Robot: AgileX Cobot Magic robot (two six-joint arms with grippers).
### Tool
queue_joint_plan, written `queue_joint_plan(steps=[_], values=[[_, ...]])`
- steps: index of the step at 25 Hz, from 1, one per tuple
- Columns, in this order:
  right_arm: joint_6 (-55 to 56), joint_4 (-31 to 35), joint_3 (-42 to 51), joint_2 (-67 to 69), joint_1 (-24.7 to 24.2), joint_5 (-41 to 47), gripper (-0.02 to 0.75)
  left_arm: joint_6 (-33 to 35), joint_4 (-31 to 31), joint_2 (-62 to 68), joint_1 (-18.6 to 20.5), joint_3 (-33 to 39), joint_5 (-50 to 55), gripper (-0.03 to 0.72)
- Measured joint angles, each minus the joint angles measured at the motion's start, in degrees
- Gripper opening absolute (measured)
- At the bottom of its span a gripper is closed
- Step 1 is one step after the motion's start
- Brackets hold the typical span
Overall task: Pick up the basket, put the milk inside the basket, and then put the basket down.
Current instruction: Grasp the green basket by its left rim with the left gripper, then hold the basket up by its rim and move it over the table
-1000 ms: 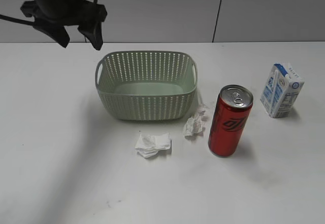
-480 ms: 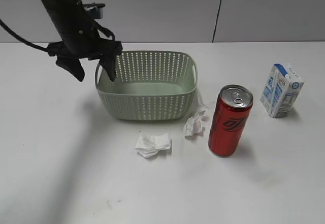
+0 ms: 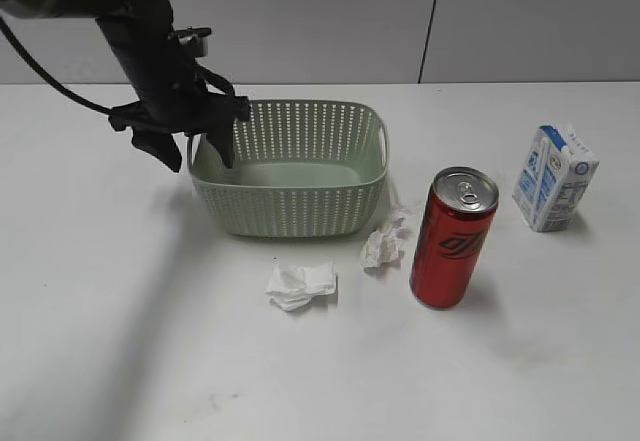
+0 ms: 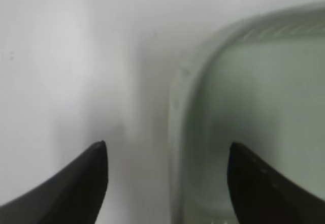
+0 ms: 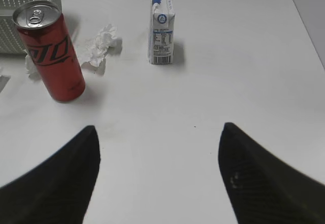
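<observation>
The pale green basket [image 3: 290, 166] stands on the white table, left of centre. My left gripper [image 3: 198, 153] is open and straddles the basket's left rim: one finger is outside the wall, the other inside. The left wrist view shows that rim [image 4: 179, 132] between the two dark fingertips, with my left gripper [image 4: 167, 150] open. The white-and-blue milk carton [image 3: 554, 177] stands upright at the right, also in the right wrist view [image 5: 162, 28]. My right gripper [image 5: 160, 132] is open and empty, above bare table well short of the milk.
A tall red soda can [image 3: 452, 237] stands between basket and milk, also in the right wrist view [image 5: 49, 50]. Two crumpled white tissues [image 3: 300, 284] [image 3: 385, 243] lie in front of the basket.
My left gripper has come down from above the basket's far-left corner and now sits lower, over the left rim. Nothing else has moved.
</observation>
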Motion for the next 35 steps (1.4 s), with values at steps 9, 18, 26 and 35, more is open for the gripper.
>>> queue_joint_plan(steps=[9, 18, 26, 35], values=[[0.31, 0.0, 0.0, 0.0, 0.0, 0.0, 0.571, -0.14, 0.0, 0.2, 0.0, 0.0, -1.63, 0.307], [0.31, 0.0, 0.0, 0.0, 0.0, 0.0, 0.571, -0.72, -0.48, 0.2, 0.0, 0.0, -2.21, 0.029], [0.35, 0.0, 0.0, 0.0, 0.0, 0.0, 0.571, -1.84, -2.42, 0.23, 0.0, 0.0, -1.79, 0.007], [0.42, 0.0, 0.0, 0.0, 0.0, 0.0, 0.571, -5.46, -2.77, -5.98, 0.58, 0.0, 2.64, 0.006]])
